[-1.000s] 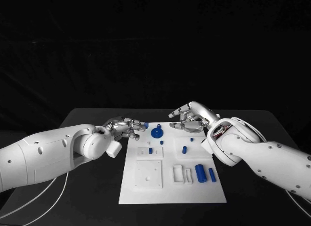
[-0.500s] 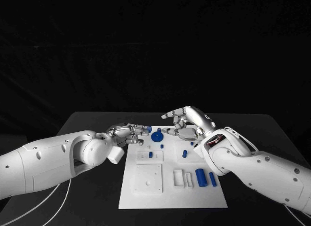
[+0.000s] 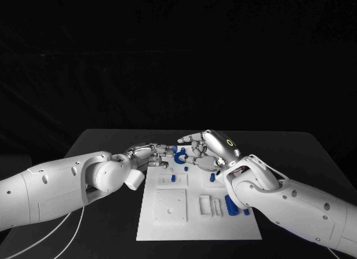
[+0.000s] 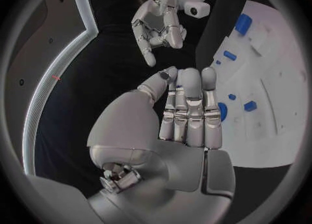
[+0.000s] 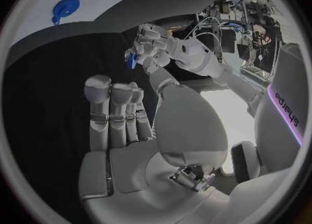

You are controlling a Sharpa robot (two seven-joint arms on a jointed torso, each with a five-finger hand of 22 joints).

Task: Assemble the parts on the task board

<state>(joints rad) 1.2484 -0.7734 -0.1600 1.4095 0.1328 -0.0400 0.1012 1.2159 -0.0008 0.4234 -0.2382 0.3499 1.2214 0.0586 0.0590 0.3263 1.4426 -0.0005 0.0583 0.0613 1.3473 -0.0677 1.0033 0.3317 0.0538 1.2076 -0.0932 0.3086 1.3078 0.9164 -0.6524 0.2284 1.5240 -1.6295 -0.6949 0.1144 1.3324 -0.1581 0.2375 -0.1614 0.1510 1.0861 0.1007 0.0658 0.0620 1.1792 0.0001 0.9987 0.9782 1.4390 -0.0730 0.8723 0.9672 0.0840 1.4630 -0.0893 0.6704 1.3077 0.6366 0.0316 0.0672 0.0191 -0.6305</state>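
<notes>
— Left hand (image 3: 151,152), entry one: what do we log?
— Pinching a small blue part (image 5: 132,60) at its fingertips, raised well off the far left corner of the task board (image 3: 197,229).
— Right hand (image 3: 206,148)?
— Released; fingers apart, nothing in them. It hovers over the board's far end, near the left hand and well above the round blue part (image 3: 181,156).
— Stock on the board?
— Two blue cylinders (image 3: 230,204) lying loose at the near right and small blue pegs (image 3: 173,177) mid-board. We cannot tell whether those pegs are seated.
— Progress?
— We judge it early: one part in hand, most not yet placed.
— Markings?
— No legible writing on board, parts or hands.
</notes>
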